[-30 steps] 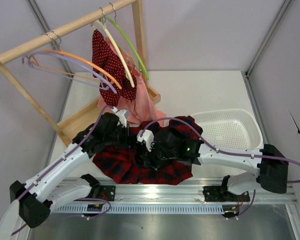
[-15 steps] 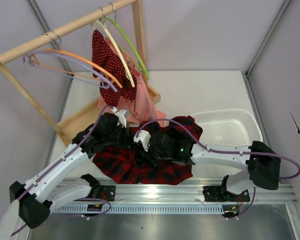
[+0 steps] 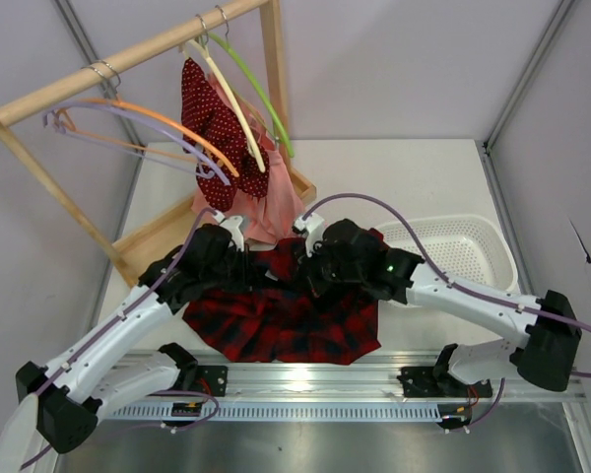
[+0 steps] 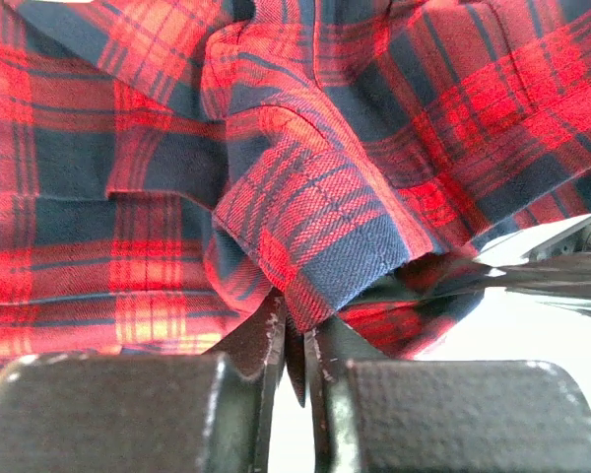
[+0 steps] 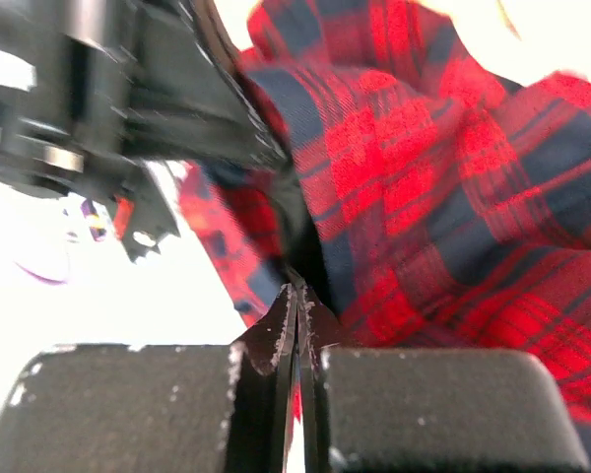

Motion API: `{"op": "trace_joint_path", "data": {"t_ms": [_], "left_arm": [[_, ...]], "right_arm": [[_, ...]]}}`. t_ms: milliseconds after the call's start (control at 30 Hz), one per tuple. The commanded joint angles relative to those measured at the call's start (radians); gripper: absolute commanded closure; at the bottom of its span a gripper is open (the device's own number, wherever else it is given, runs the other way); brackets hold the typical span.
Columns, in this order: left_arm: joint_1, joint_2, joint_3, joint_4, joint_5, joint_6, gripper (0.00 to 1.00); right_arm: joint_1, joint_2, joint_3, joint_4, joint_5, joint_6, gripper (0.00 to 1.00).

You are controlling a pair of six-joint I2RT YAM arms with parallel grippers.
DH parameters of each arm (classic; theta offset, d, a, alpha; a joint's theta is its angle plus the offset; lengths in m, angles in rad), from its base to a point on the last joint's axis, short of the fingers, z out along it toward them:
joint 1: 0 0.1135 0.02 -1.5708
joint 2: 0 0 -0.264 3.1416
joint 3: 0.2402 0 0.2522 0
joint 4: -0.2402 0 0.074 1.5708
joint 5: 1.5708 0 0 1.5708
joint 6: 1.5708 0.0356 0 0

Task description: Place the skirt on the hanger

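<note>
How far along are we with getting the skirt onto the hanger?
Early. Done: the left gripper is shut on a folded edge of the plaid skirt. In hand: the right gripper is shut against the fabric; whether it pinches any is unclear. Left: the skirt lies on the table and the lavender hanger hangs bare on the wooden rack, so lifting and hanging remain.

Legible markings: none.
No word, label, brand or number can be read in the top or either wrist view.
</note>
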Motion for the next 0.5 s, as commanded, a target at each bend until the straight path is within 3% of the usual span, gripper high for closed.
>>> {"op": "trace_joint_path", "data": {"t_ms": [0, 33, 67, 100, 200, 267, 467], "left_arm": [[0.009, -0.032, 0.03, -0.006, -0.01, 0.022, 0.84], [0.009, -0.036, 0.03, 0.002, -0.002, 0.02, 0.81], [0.009, -0.042, 0.031, 0.008, 0.005, 0.02, 0.69], [0.007, -0.047, 0.033, 0.01, 0.011, 0.02, 0.65], [0.007, -0.068, 0.067, -0.013, 0.015, 0.017, 0.38], [0.006, -0.096, 0.094, -0.042, -0.002, 0.018, 0.01], [0.007, -0.168, 0.206, -0.139, -0.099, 0.012, 0.0]], "right_arm": [[-0.011, -0.04, 0.052, 0.003, -0.087, 0.094, 1.0], [-0.009, -0.033, 0.059, 0.004, -0.098, 0.105, 1.0], [-0.006, -0.025, 0.069, 0.0, -0.102, 0.119, 1.0], [0.006, -0.005, 0.08, -0.011, -0.093, 0.122, 1.0], [0.043, 0.03, 0.132, -0.04, -0.05, 0.103, 1.0], [0.05, 0.044, 0.161, -0.052, -0.024, 0.096, 1.0], [0.046, 0.058, 0.214, -0.107, 0.046, 0.079, 1.0]]}}
